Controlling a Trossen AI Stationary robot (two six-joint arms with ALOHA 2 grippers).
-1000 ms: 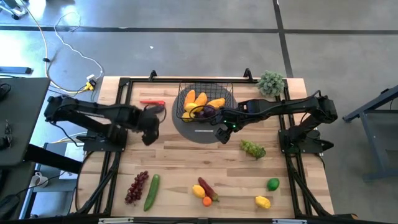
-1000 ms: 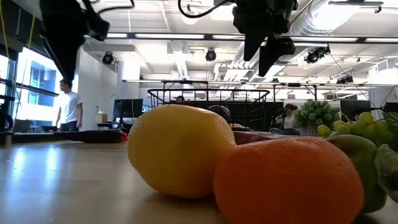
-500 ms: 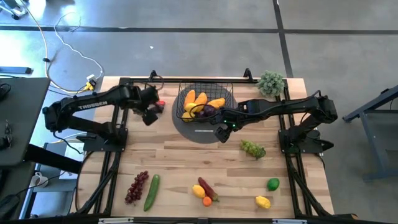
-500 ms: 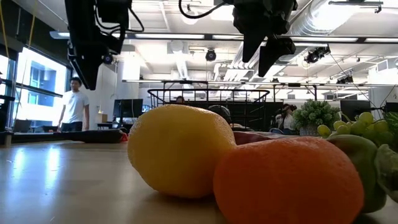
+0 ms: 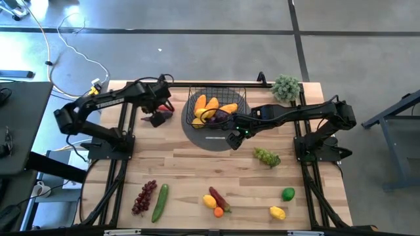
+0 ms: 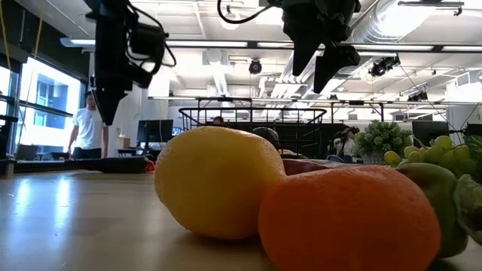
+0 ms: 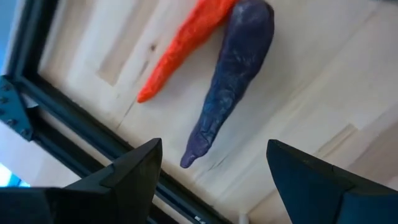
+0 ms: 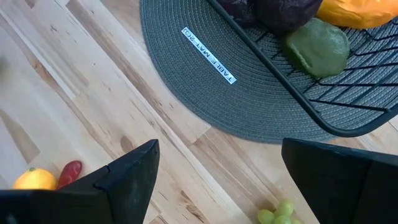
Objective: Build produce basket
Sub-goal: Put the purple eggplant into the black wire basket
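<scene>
The black wire basket stands on a round grey mat at the table's far middle. It holds yellow, orange, purple and green produce. A red chili and a dark purple pepper-shaped piece lie on the wood to the left of the basket. My left gripper hangs open just above them, with the purple piece's tip near the gap between its fingers. My right gripper hangs open over the mat's near part, beside the basket's near side.
Loose produce lies toward the near edge: purple grapes, a cucumber, a lemon, orange and chili cluster, a lime, a lemon. Green grapes lie right of the mat. A potted plant stands at the far right.
My left gripper has swung from over the left middle of the table toward the far edge, sinking a little and rolling at the wrist. It now hangs above the red chili and is still open. The right arm has kept still.
</scene>
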